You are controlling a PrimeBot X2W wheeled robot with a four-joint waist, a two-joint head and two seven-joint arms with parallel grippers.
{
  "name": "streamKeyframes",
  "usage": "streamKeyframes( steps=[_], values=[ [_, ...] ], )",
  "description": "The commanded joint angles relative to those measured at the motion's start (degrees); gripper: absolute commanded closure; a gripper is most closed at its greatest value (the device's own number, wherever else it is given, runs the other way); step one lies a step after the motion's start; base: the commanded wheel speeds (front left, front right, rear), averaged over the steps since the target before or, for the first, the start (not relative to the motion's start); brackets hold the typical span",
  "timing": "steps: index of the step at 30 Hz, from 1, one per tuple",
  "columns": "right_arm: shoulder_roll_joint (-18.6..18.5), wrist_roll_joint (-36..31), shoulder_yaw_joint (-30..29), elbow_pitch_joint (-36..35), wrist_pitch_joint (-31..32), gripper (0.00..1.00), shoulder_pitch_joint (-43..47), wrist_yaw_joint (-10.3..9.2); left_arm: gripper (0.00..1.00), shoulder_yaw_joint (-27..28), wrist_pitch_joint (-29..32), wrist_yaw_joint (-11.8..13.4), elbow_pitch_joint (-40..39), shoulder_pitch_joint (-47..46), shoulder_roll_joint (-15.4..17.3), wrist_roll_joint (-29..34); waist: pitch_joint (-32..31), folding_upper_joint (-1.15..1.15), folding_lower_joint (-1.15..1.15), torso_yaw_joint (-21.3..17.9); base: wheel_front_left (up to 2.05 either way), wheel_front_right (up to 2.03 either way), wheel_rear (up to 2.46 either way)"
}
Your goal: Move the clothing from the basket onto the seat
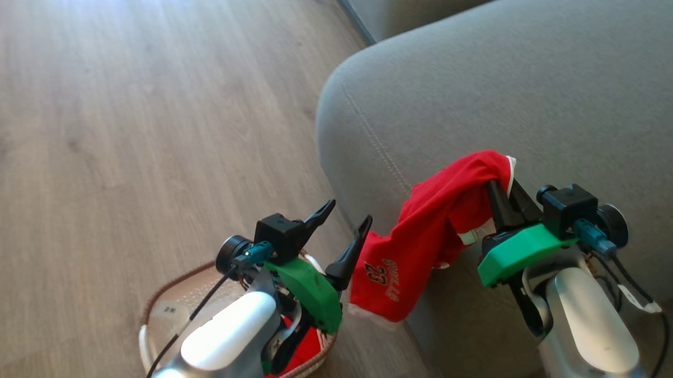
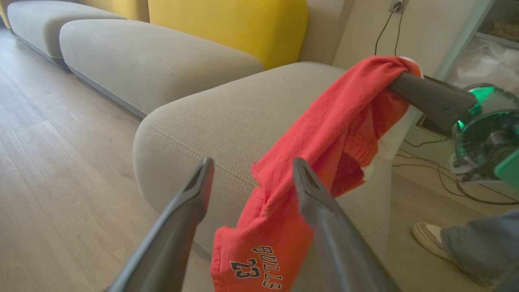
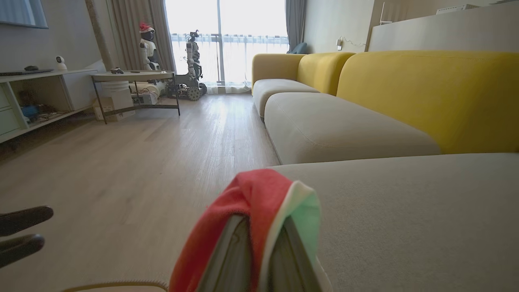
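Observation:
My right gripper (image 1: 503, 186) is shut on a red garment (image 1: 424, 231) with white trim, holding it at the near edge of the grey-green seat (image 1: 485, 93). The cloth drapes down the cushion's side and shows "BULLS 23" print (image 2: 255, 269). My left gripper (image 1: 348, 210) stands open and empty, just left of the hanging cloth and above the basket (image 1: 165, 295). More red clothing (image 1: 308, 347) lies in the basket, mostly hidden by my left arm. In the right wrist view the garment (image 3: 251, 190) covers my fingertips over the seat (image 3: 405, 211).
Wooden floor (image 1: 120, 120) spreads to the left. More grey cushions (image 2: 154, 61) and yellow backrests (image 2: 235, 28) run along the sofa. A person's shoe (image 2: 427, 237) and trouser leg stand by the seat's far side, near cables (image 2: 425, 170) on the floor.

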Motion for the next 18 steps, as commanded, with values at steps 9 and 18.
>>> streamKeyframes(
  steps=[9, 18],
  values=[
    [-1.2, 1.3, 2.2, -0.4, 1.1, 1.00, -11.4, -0.02, 0.00, 1.6, -1.7, 1.3, -2.3, -2.5, 1.5, 1.1, 3.7, 0.00, 0.00, -0.8, 0.00, 0.00, 0.00],
    [-4.2, 1.5, 0.1, 5.9, 2.8, 1.00, -29.5, -0.02, 0.00, 1.6, -1.4, 2.2, -5.4, -4.4, 2.8, 2.1, 7.9, 0.00, 0.00, 3.2, 0.00, 0.00, 0.00]
  ],
)
